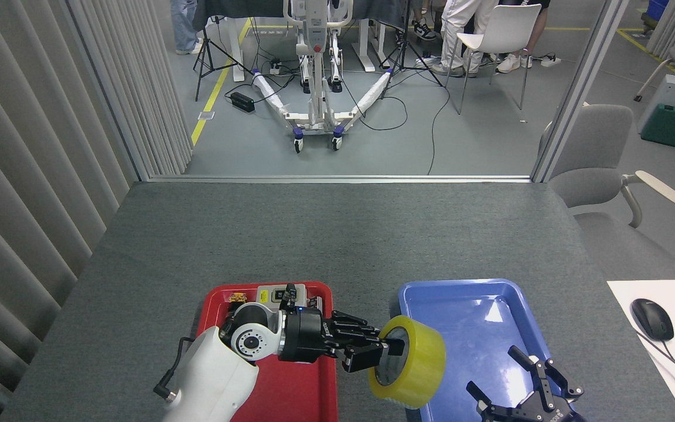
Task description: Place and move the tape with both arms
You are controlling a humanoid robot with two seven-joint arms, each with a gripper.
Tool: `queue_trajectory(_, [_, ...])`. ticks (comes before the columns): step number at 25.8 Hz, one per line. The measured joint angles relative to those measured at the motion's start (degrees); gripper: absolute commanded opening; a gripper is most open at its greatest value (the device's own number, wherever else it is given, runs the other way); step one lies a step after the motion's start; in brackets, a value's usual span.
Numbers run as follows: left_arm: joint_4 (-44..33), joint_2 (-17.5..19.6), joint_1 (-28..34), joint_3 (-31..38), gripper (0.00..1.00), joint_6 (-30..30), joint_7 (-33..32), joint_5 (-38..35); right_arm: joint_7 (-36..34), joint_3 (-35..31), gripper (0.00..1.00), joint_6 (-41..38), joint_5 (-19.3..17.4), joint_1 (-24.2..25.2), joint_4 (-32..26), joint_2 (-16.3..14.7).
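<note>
The left gripper clasps the yellow tape through its core, holding the roll on edge in the air above the near left rim of the blue tray. The right gripper, fingers spread wide, hovers empty over the tray's near end. The red tray lies to the left.

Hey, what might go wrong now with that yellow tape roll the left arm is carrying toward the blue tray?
The left hand holds the translucent yellow packing tape roll only through its core, so it might slip. The roll hangs above the blue plastic tray's near-left edge and could clip it. The open right hand waits close by; they might collide.
</note>
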Motion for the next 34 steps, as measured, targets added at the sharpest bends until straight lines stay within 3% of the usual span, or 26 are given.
queue_trajectory(3, [0.77,-0.35,-0.18,-0.06,0.0,0.0,-0.03,0.1,-0.03,-0.29,1.0,-1.57,-3.38,0.89,-0.55,-0.84])
queue_trajectory(7, [1.07,-0.7,-0.25,-0.08,0.0,0.0,-0.07,0.12,-0.05,-0.58,1.0,-1.99,-5.09,2.08,-1.5,-1.37])
queue_trajectory(17, [1.12,-1.54,-0.27,-0.19,0.0,0.0,-0.17,0.25,0.06,1.76,1.0,-2.16,-5.54,7.61,-6.08,-1.15])
queue_trajectory(30, [0.63,-2.52,0.71,-0.43,0.0,0.01,-0.1,0.38,0.34,9.64,0.99,-2.16,-5.63,7.75,-10.51,-0.96])
queue_trajectory(34, [0.3,-2.56,1.23,-0.39,0.0,0.02,-0.07,0.44,0.47,11.65,0.91,-2.16,-5.63,7.49,-10.59,-0.47])
